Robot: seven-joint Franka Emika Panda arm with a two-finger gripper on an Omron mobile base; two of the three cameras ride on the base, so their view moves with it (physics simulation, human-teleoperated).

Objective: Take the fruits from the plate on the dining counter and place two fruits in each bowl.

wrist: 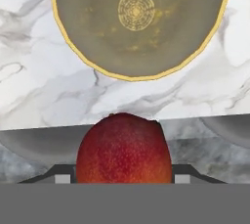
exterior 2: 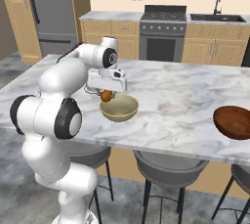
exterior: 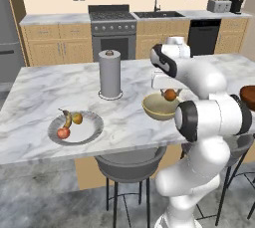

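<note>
My gripper hangs high, short of the tan-yellow bowl, shut on the orange round fruit. In the hand view that fruit sits between the fingers, and the tan bowl lies below with nothing in it. The light-grey plate rests at the left of the dining counter. It holds the red fruit, the yellow-green fruit and the banana. The dark reddish-brown bowl stands far to the right on the counter.
A grey paper-towel roll stands upright behind and between the plate and the tan bowl. Grey stools are tucked under the counter's near edge. The stove and wall cabinets are far behind.
</note>
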